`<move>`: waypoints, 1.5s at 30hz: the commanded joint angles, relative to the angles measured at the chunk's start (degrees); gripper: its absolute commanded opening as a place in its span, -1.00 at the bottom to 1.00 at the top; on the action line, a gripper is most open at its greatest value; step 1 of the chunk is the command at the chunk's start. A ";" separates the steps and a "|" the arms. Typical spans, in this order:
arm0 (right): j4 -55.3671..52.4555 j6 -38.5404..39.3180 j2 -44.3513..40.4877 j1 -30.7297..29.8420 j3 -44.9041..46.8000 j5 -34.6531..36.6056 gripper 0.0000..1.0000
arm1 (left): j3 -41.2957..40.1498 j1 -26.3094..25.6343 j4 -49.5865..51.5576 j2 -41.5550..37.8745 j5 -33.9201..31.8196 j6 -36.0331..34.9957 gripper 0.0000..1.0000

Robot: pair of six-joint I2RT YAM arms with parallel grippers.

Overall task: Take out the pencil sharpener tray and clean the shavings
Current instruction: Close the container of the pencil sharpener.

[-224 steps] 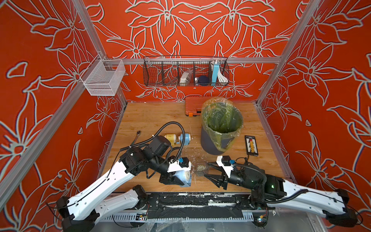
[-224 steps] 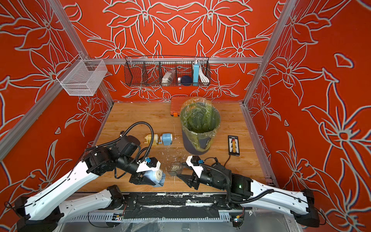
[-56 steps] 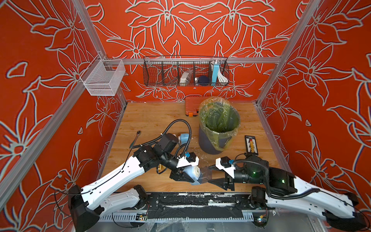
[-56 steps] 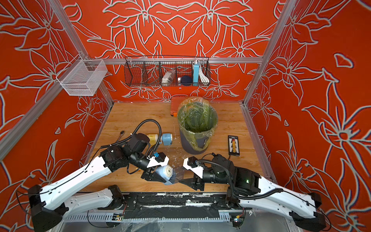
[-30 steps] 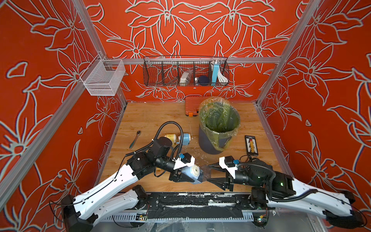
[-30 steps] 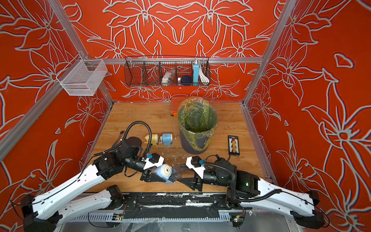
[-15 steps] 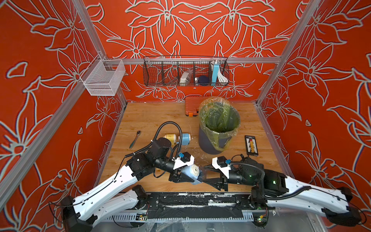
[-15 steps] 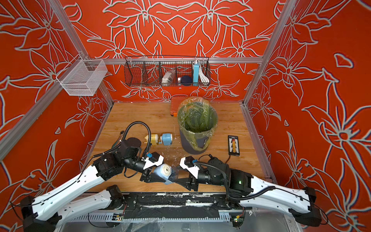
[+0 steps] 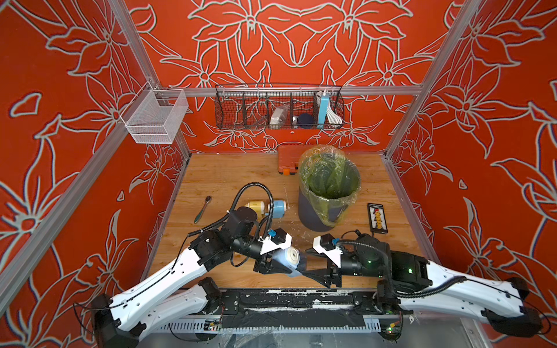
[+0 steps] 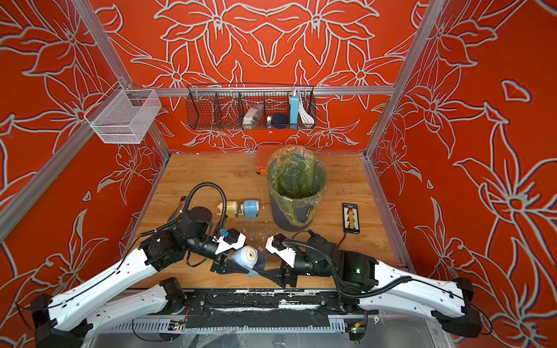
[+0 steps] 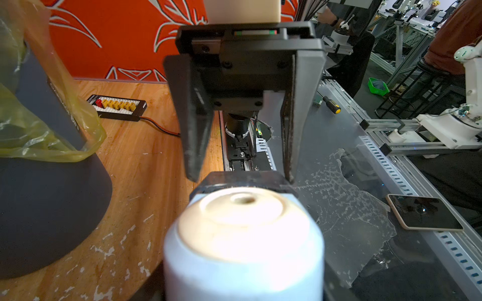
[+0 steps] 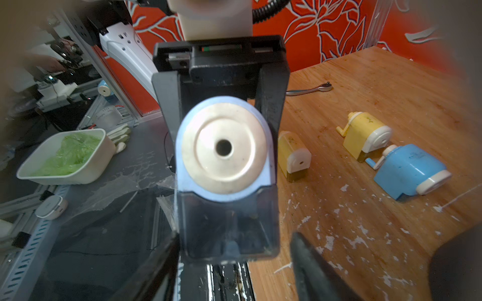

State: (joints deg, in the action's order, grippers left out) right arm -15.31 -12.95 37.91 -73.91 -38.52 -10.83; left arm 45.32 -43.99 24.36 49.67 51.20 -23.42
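Robot lab: alu rails (image 11: 391,122), spare arm (image 11: 472,78).

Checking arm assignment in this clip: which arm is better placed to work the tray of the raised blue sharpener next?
Right, likely. The right gripper faces the dark tray with jaws open on either side of it; the left gripper is shut on the blue sharpener, holding it off the table.

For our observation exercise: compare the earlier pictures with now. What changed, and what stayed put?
The right gripper moved in toward the held sharpener and its fingers opened, releasing the tray, now seated in it. The left gripper still clamps that sharpener; the bin shifted slightly left.
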 commanded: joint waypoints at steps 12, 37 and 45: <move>-2.22 -1.84 -6.97 0.25 -0.49 7.17 0.36 | 1.64 -0.42 0.09 -0.37 3.16 -2.42 -1.00; -0.94 -5.69 -0.22 0.24 0.88 12.45 -0.06 | 1.16 -0.49 1.50 1.39 0.89 -5.39 -1.00; -19.53 -6.21 -14.59 0.19 -3.53 32.67 0.00 | 1.35 -0.82 5.59 8.14 -12.43 -11.43 -1.00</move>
State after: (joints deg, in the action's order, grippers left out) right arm -26.39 -17.91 26.39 -73.80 -40.03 11.90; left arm 45.45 -44.36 29.43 55.24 44.51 -31.62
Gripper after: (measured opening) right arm 0.496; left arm 0.564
